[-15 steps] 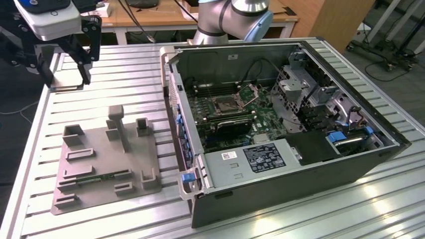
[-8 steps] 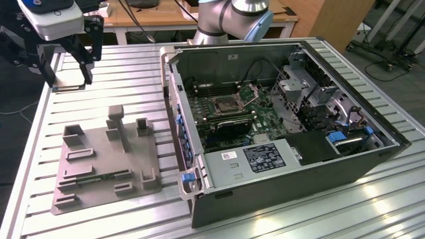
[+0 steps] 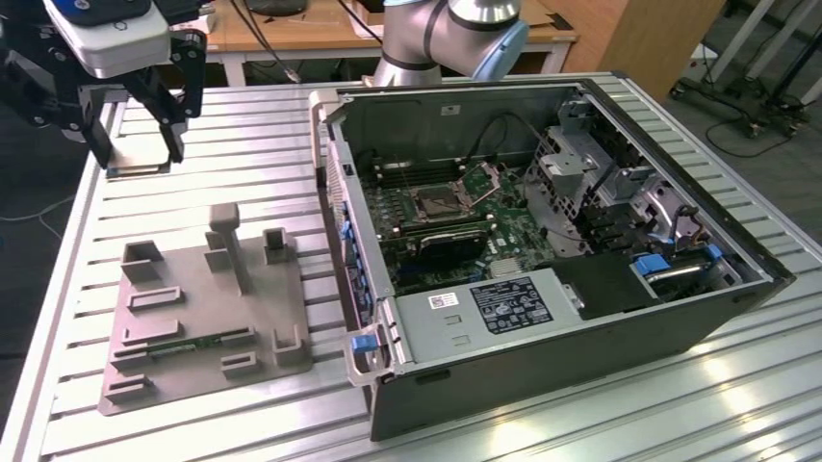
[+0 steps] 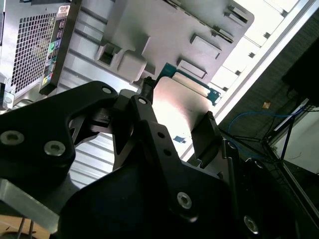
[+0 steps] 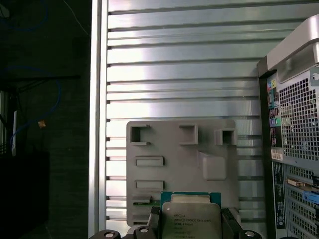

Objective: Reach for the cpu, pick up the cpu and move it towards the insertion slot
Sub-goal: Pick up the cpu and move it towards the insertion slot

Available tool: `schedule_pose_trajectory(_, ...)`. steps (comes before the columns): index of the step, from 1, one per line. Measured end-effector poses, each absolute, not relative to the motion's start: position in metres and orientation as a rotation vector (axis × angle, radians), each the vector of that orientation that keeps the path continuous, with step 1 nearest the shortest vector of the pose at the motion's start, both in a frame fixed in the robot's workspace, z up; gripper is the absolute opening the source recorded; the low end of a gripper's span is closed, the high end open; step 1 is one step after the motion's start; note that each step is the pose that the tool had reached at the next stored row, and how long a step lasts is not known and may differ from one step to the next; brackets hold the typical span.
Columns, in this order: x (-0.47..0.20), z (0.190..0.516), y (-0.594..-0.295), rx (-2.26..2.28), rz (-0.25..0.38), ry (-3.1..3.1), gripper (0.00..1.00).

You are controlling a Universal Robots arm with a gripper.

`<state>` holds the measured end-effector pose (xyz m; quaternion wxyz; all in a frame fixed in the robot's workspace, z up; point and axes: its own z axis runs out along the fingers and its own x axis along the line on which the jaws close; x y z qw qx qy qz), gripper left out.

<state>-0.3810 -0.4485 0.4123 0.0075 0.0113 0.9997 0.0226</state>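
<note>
1. The gripper (image 3: 134, 154) hangs high over the slatted metal surface (image 3: 244, 125). It is at the far end of the exterior view's left side, well apart from the open computer case (image 3: 565, 318).
2. The fingers (image 5: 230, 221) pinch the cpu (image 5: 192, 218) by two opposite edges. In the first wrist view its metal top plate faces the camera. In the second wrist view its pale underside shows between them.
3. The cpu is clear of the grey plastic tray (image 3: 192, 327), which lies on the surface below the gripper and nearer.
4. The insertion slot (image 3: 434, 202) sits inside the case on the green motherboard (image 3: 385, 217). Its hinged plate (image 3: 486, 176) stands raised on the far side.
5. Judged step in hand: carrying the cpu toward the slot. The pick-up looks complete, but most of the travel is not yet made.
6. Keep the grip force constant. Only thin edges are held, so a slack grip may let the chip slip, and too much force may stress it.
7. Keep the cpu level, with its edges square to the socket frame.
8. Keep height while crossing the case wall (image 3: 331, 173), which stands between the gripper and the slot.
9. Approach the slot from above, clear of the raised plate and of the cables (image 3: 495, 135) hanging beyond it.
</note>
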Motion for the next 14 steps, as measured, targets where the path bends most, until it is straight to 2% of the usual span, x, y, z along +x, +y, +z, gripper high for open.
schedule_pose_trajectory(14,-0.3765,0.4121,-0.4485,0.035,0.071,3.125,0.54)
